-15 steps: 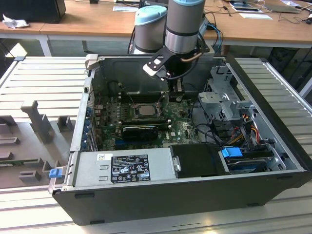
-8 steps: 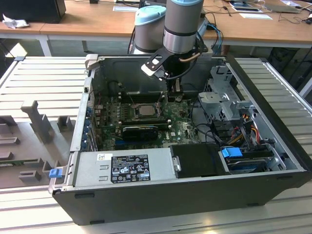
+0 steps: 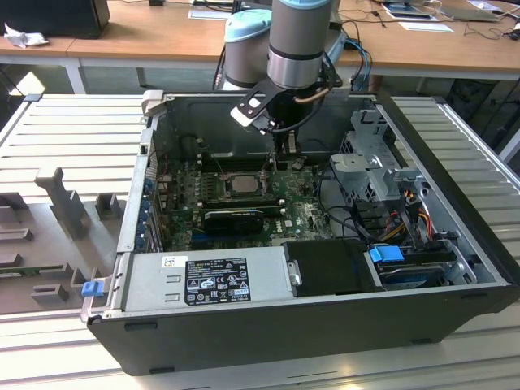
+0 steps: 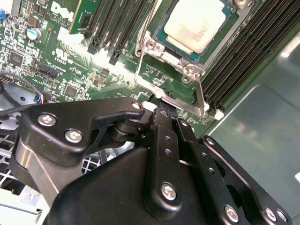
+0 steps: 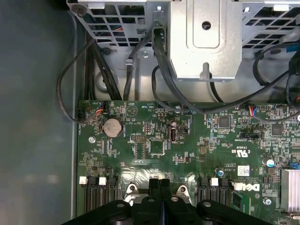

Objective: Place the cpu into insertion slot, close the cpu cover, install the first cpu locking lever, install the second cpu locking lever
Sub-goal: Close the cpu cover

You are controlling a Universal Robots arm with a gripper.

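The jaws are pressed together, tips low over the green board (image 5: 211, 140). The cpu (image 4: 193, 24) sits in the insertion slot (image 4: 169, 52) just ahead of the tips, a thin silvery lever (image 4: 200, 93) beside them.

A robot lab with work desks

An open computer case (image 3: 325, 325) sits on a gray metal table (image 3: 73, 138) under a robot arm (image 3: 296, 41). Wooden desks (image 3: 162, 36) with papers (image 3: 426, 26) and cables (image 3: 361, 57) stand behind it.
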